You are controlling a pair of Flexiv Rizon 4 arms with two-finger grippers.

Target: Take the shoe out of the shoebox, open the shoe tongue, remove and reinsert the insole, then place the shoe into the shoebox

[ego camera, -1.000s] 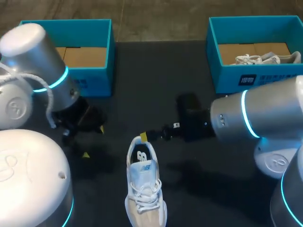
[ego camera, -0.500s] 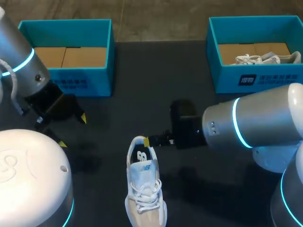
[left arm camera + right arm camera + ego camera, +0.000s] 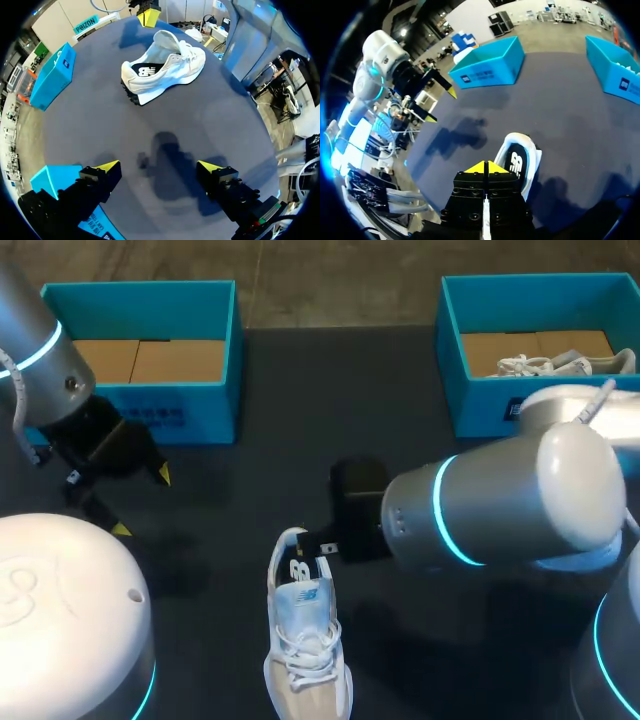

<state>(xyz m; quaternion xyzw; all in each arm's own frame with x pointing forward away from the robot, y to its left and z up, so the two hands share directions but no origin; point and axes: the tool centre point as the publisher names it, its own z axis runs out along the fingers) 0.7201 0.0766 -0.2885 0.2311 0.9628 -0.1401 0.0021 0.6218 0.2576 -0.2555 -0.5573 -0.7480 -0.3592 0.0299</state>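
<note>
r gripper closed by shoe heel, l gripper open

1. A dark counter spreads across the scene.
2. A blue box stands open at the counter's far right corner.
3. A white laced shoe lies inside that box on its brown cardboard floor.

The white shoe loses its toe at the frame's lower edge. The right hand is mostly in view at the end of its arm. In the upper-right shoebox, a second shoe is partly masked by the front wall.
</note>
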